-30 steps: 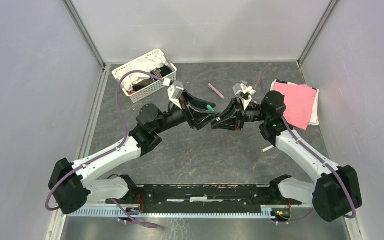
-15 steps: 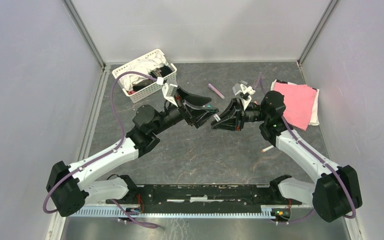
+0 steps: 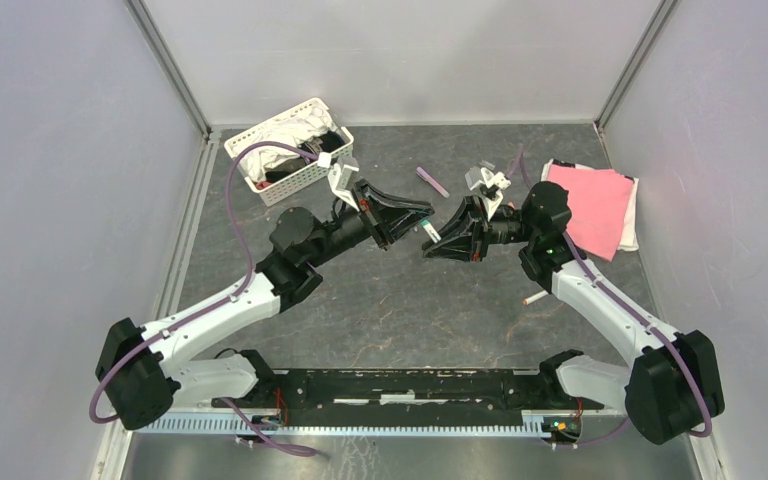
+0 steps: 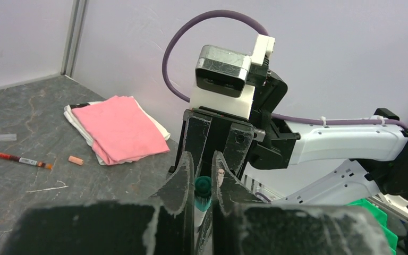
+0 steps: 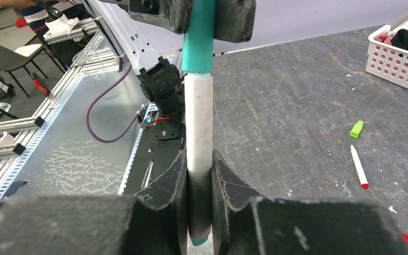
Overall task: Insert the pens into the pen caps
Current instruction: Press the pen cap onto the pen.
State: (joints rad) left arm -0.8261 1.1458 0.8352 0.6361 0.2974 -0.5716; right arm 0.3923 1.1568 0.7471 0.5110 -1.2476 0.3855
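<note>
Holding teal cap (image 5: 198, 42) left, white pen (image 5: 199, 122) right.

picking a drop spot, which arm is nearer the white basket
Left. The left arm reaches up just in front of the white basket, its wrist close by; the right arm is well off to the other side, beside the pink cloth.

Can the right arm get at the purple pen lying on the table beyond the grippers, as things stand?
Probably not yet. The purple pen lies uncovered and near, but the right gripper is shut on the white pen, whose tip sits in the teal cap held by the left gripper.
</note>
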